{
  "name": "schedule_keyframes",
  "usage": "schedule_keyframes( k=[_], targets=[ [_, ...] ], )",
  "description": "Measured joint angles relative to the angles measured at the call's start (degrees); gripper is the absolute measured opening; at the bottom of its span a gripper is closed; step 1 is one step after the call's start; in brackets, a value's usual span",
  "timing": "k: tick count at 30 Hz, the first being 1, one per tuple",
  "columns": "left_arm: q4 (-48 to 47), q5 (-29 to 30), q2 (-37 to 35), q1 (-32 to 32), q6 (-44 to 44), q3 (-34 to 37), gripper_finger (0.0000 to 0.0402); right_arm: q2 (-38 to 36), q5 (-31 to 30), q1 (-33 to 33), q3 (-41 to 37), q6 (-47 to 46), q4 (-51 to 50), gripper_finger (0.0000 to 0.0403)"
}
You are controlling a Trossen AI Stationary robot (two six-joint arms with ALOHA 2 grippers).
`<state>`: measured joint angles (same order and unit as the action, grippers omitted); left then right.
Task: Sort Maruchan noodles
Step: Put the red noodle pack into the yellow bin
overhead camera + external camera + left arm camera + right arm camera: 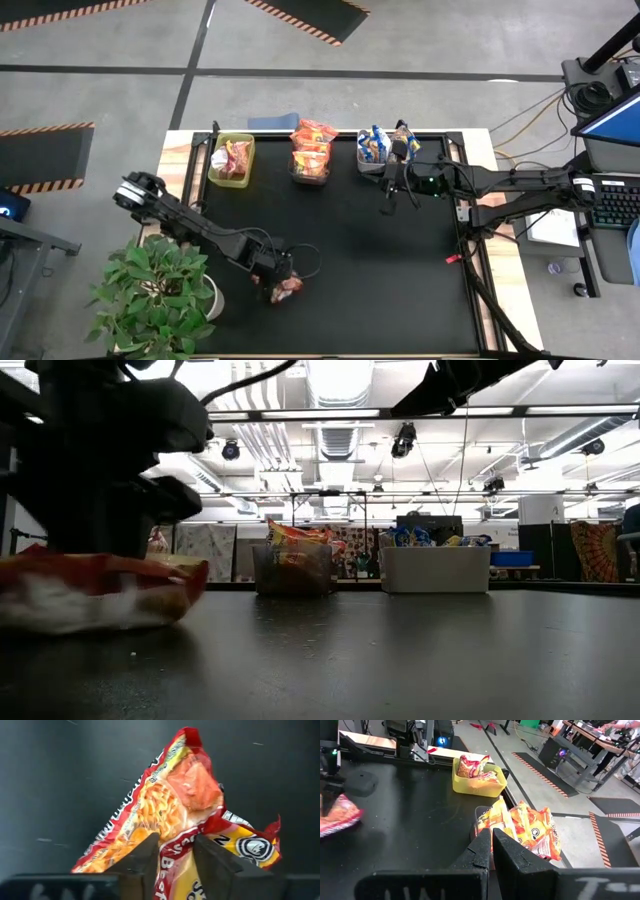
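Pinching a noodle packet [175,815], left hand [176,855] half-closed.

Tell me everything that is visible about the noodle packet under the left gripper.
The noodle packet is a flat, crinkly plastic pouch, red-edged with orange noodle artwork, a yellow area and a round logo near one corner. It lies on the black table mat near the front left, beside the potted plant, alone and far from the bins. The left gripper stands over it, its jaws pinching a raised fold of the wrapper between them. It looks sealed and rumpled.
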<state>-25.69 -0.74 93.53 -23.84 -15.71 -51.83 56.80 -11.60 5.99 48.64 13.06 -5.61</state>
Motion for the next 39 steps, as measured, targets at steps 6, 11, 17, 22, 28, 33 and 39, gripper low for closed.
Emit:
schedule_keyframes(
  k=[6,11,17,22,28,33,39],
  targets=[
    [-1.5,24.6,-0.2,3.3,-0.2,0.3,0.0053,0.0,0.0,0.0,0.0,0.0,0.0,0.0009],
    [-0.7,18.8,-2.0,7.0,2.6,0.3,0.0049,0.0,0.0,0.0,0.0,0.0,-0.1,0.0009],
    [-1.5,10.5,-5.4,10.3,1.8,0.3,0.0079,0.0,0.0,0.0,0.0,0.0,-1.2,0.0009],
    [-3.0,8.0,-9.4,12.8,-0.5,0.3,0.0120,0.0,0.0,0.0,0.0,0.0,-1.6,0.0009],
    [-2.4,6.4,-13.6,14.6,-9.7,2.7,0.0191,0.0,0.0,0.0,0.0,0.4,-1.7,0.0009],
    [1.5,9.4,-14.3,14.4,-13.6,7.1,0.0247,0.0,0.0,0.0,0.0,0.8,-2.3,0.0009],
    [10.6,9.9,-14.7,14.6,-14.7,12.9,0.0273,0.0,0.0,0.0,0.0,1.2,-2.4,0.0009]
  ],
)
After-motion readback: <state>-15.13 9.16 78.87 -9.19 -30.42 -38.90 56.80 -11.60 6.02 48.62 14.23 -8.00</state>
